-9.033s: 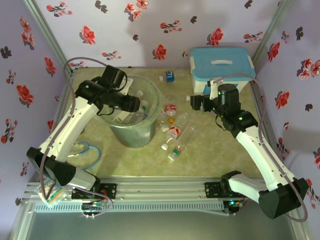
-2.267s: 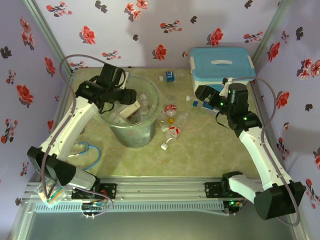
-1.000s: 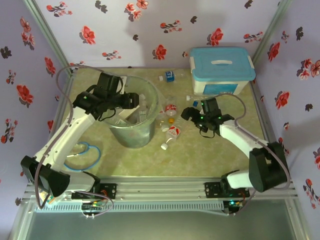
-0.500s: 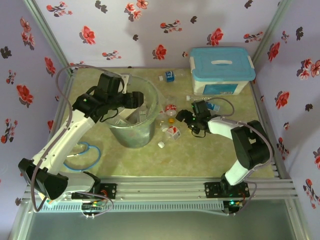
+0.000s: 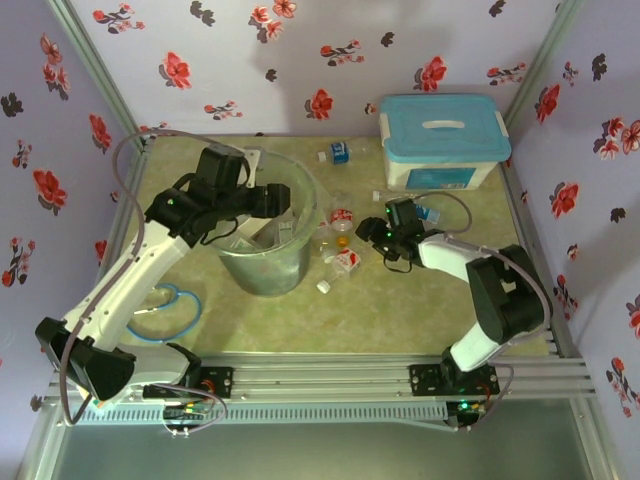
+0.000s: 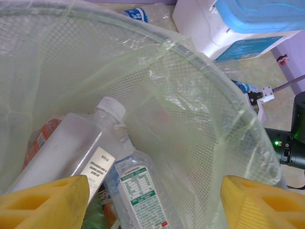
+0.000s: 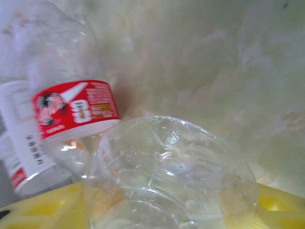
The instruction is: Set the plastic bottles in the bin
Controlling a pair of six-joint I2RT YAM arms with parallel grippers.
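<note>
On the table (image 7: 214,57), right gripper (image 7: 171,200) now lying low, pads pressing a clear bottle (image 7: 171,167) where a second ago jaws were standing wide, red-labelled bottle (image 7: 71,112) just beside, left gripper (image 6: 155,202) hanging wider apart, empty, over the bin (image 6: 205,62), bottles (image 6: 76,152) lying inside.

I am running a staged robot test booth, not a lived-in room. Flowered wallpaper panels (image 5: 300,50) stand at nine, twelve and three o'clock between bare aluminium posts (image 5: 90,60). They enclose a marbled green tabletop (image 5: 400,310), and a slotted aluminium rail (image 5: 330,385) runs along six o'clock.
</note>
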